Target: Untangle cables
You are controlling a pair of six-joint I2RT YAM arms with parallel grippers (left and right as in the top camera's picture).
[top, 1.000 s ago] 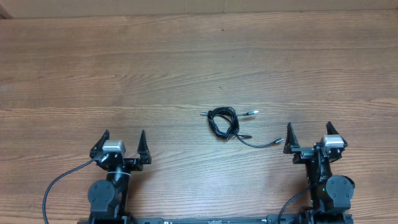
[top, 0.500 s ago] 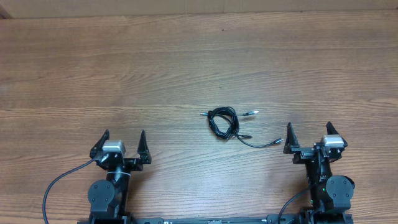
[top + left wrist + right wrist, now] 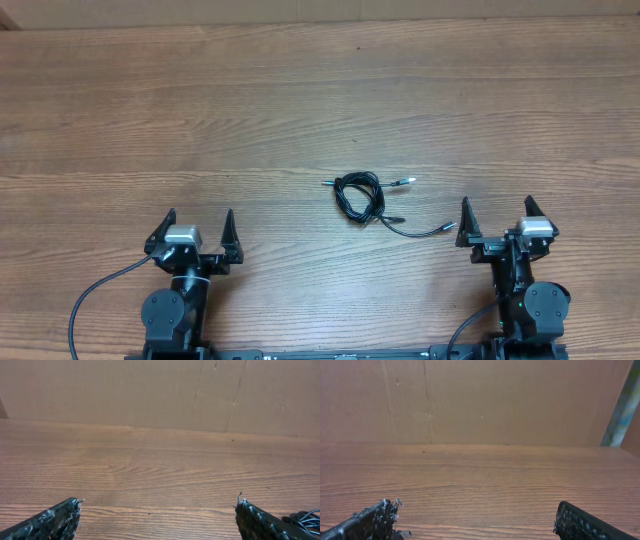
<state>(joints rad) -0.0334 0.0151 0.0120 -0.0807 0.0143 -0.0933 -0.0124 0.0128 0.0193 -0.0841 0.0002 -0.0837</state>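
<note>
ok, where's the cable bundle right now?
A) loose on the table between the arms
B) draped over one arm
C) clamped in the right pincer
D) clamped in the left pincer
A: the cables lie knotted on the table between the arms, while the left pincer and right pincer both stand open and empty, clear of them.

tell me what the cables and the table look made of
The cables: thin black cords, probably rubber or plastic sheathing, going by the matte look and loose coiling; their plug ends look pale, likely metal. The table: wood or wood-look laminate, brown grain lines with a dull sheen; which one is unclear.
</note>
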